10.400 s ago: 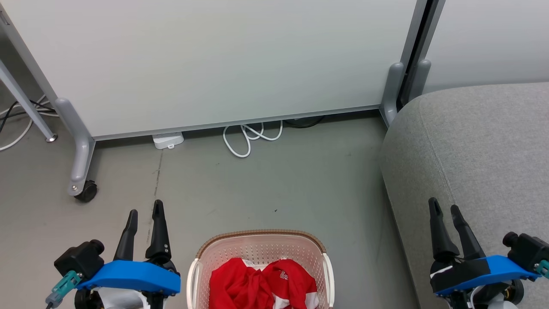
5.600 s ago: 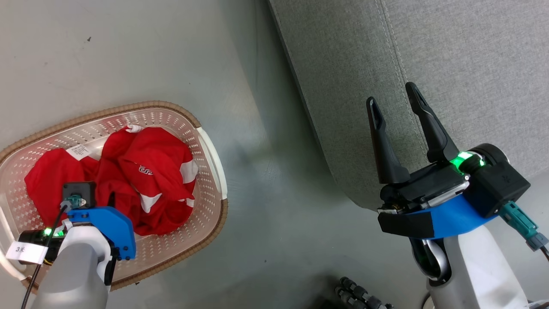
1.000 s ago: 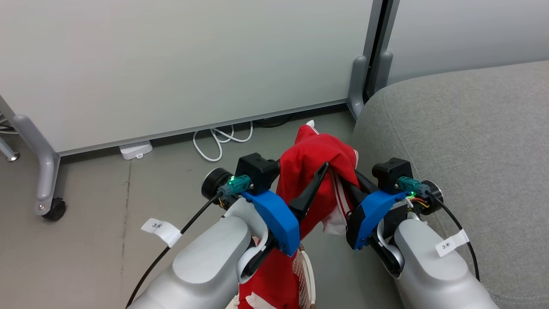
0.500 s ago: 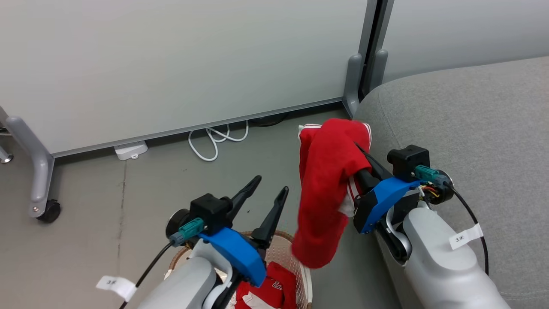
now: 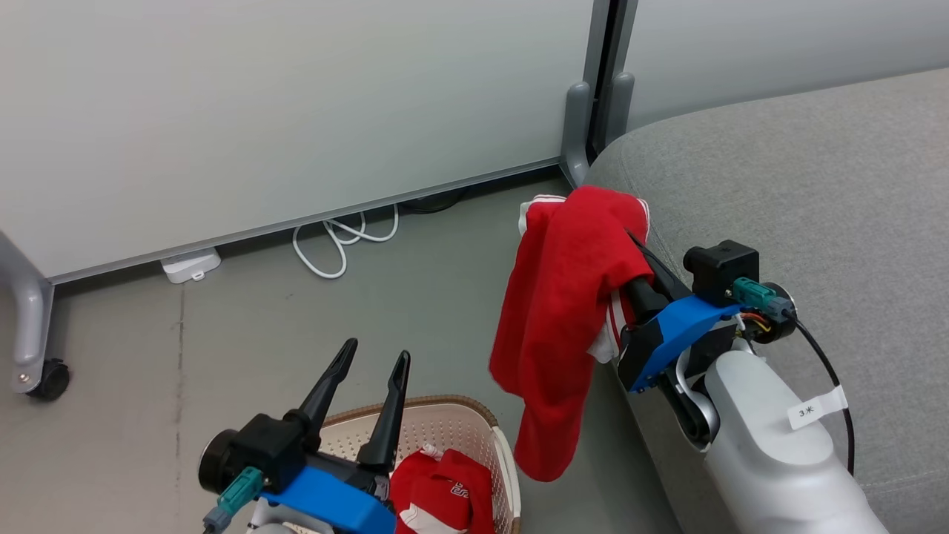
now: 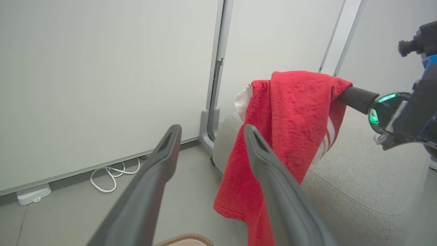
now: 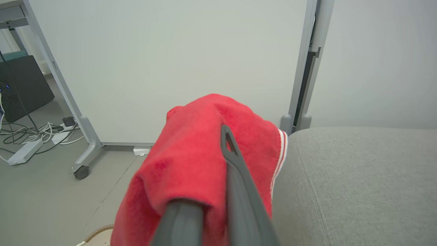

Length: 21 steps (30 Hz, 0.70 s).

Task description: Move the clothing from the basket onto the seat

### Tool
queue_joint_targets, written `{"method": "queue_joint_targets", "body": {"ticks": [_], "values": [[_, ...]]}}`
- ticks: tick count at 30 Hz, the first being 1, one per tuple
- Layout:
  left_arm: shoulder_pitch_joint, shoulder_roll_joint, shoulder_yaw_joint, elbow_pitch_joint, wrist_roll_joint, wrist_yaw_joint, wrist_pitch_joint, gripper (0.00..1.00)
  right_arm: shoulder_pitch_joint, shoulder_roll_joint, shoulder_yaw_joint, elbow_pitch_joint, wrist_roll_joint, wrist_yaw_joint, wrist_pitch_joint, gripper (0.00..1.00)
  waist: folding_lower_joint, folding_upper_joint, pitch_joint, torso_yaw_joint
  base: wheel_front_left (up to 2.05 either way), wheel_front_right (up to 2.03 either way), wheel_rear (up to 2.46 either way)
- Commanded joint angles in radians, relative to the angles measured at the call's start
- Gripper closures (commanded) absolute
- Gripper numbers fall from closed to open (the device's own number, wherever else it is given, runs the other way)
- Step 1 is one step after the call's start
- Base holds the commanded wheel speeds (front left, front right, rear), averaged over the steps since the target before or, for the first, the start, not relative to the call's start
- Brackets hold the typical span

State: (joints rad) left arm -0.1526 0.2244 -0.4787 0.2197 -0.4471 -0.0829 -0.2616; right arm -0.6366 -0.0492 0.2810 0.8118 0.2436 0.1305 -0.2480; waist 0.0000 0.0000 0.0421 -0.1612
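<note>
Far left of the basket, a grey partition leg ends in a black caster on the floor. Beyond the basket, at the foot of the white partition panel, lie a small white box and a looped white cable, both well apart from the basket.

The left claw hovers over the basket's left side. Its two dark fingers are spread, with nothing between them.

Inside the basket, against its right wall, lies a crumpled red garment with white panels. It bears small white lettering, too small to read.

Above and to the right of the basket, a hanging red garment with thin white stripes along one edge is held in the air by the right claw. In the right wrist view the cloth drapes over one finger while the other finger lies bare against it, so the claw is pressed together on the fabric. The garment's lower end dangles beside the basket's right rim. Whether it touches the rim cannot be told.

Right of the basket stands the seat, a large grey woven cushion with a rounded corner. The hanging garment's top fold is at the seat edge nearest the basket.

Furthest right of the basket, a white tag on the right forearm reads "3" followed by a star-like character.
</note>
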Motion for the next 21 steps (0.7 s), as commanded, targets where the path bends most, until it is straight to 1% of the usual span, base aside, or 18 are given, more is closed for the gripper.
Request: {"method": "queue_joint_targets", "body": {"ticks": [1, 6, 11, 15, 21], "values": [[0.024, -0.006, 0.023, -0.007, 0.022, -0.007, -0.005, 0.0, 0.012, -0.002, -0.002, -0.01, -0.001, 0.0, 0.001, 1.0, 0.0, 0.0, 0.004, -0.008, 0.0, 0.0, 0.0], [0.075, -0.033, 0.097, -0.015, 0.076, -0.025, -0.005, 0.0, 0.026, -0.002, 0.003, -0.034, 0.004, 0.0, 0.009, 1.0, 0.0, 0.0, 0.019, -0.04, 0.0, 0.0, 0.0], [0.088, -0.048, 0.147, -0.023, 0.121, -0.038, -0.005, 0.0, 0.035, -0.002, 0.006, -0.06, 0.019, 0.0, 0.013, 1.0, 0.0, 0.0, 0.039, -0.092, 0.0, 0.0, 0.0], [0.086, -0.052, 0.164, -0.031, 0.145, -0.043, -0.005, 0.0, 0.045, -0.002, 0.013, -0.08, 0.045, 0.0, 0.015, 1.0, 0.0, 0.0, 0.053, -0.15, 0.0, 0.0, 0.0], [0.073, -0.043, 0.173, -0.044, 0.16, -0.049, -0.005, 0.0, 0.053, -0.002, 0.046, -0.117, 0.087, 0.0, 0.014, 1.0, 0.0, 0.0, 0.076, -0.255, 0.0, 0.0, 0.0]]}}
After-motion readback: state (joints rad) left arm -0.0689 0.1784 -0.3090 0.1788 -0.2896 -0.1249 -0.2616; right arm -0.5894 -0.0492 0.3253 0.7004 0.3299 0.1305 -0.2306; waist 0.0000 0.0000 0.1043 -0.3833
